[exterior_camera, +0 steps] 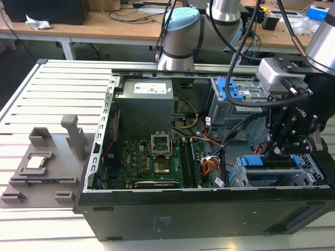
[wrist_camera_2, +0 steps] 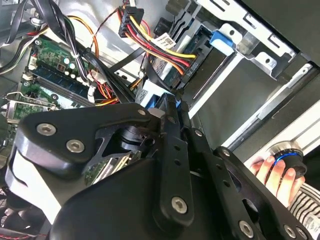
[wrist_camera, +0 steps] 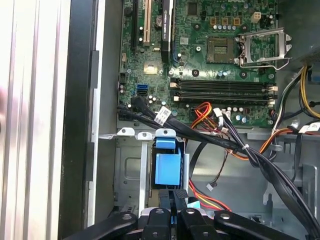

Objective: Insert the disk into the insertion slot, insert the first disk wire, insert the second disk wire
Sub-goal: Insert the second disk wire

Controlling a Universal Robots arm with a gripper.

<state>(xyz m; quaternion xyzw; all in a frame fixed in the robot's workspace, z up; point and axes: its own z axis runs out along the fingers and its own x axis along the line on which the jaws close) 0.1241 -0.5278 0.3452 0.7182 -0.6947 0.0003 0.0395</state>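
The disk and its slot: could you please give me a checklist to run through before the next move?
1. Disk lying in the insertion slot: ok, its blue carrier sits inside the bay.
2. Disk fully seated: cannot tell.
3. Hand placed over the slot: ok in the exterior view.
4. Black cables clear of the slot: not ok, they cross right at the bay's edge in the first wrist view.
5. People clear: not ok, a person's fingers rest on a round knob close to the case.
6. Wire in the hand: cannot tell.
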